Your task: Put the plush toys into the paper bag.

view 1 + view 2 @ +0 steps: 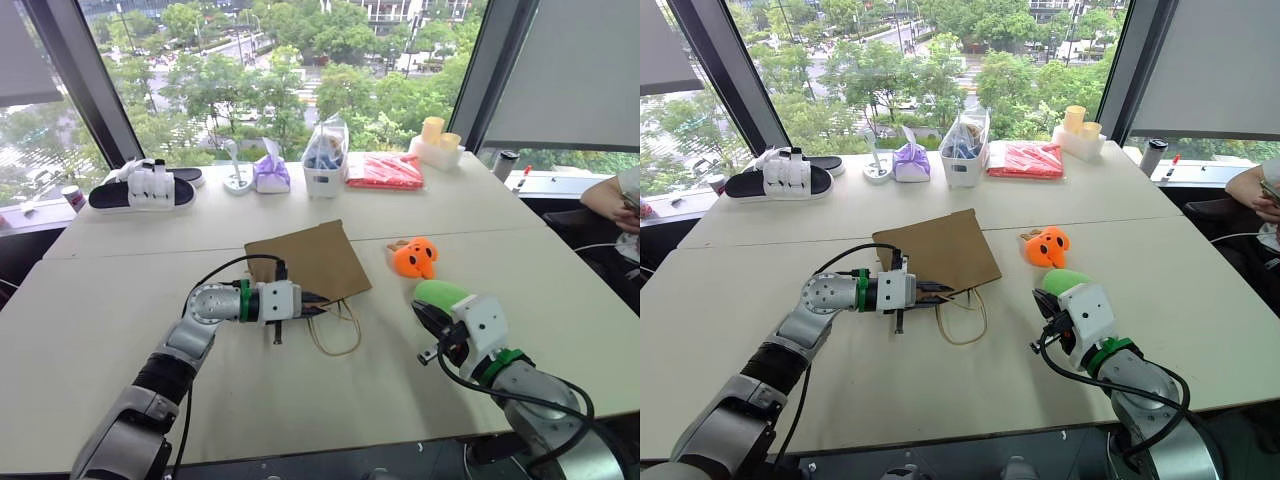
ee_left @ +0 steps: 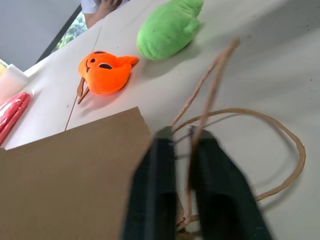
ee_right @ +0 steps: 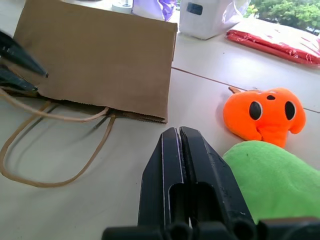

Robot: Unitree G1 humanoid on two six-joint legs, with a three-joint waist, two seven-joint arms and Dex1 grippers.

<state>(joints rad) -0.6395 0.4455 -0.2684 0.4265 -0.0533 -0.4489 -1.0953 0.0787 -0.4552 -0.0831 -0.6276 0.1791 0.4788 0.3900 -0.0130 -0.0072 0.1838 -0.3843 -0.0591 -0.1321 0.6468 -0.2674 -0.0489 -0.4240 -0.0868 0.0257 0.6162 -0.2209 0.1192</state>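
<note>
Left end effector (image 2: 182, 137) closing on handle (image 2: 210, 95) of flat brown paper bag (image 1: 308, 262); right end effector (image 3: 179, 134) together.

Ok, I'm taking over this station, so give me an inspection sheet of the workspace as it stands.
Surface: pale table, seam across the middle.
Job's things: paper bag flat, handles toward the robot; orange toy beside it; green toy at the right gripper.
Clutter: slippers, purple pouch, clear bin, red packet, cups along the far edge.
Grippers: left gripper closing on a bag handle; right gripper shut, beside the green toy.
Cables: black, along both arms.
Surroundings: windows, trees; a person's arm at the right.
</note>
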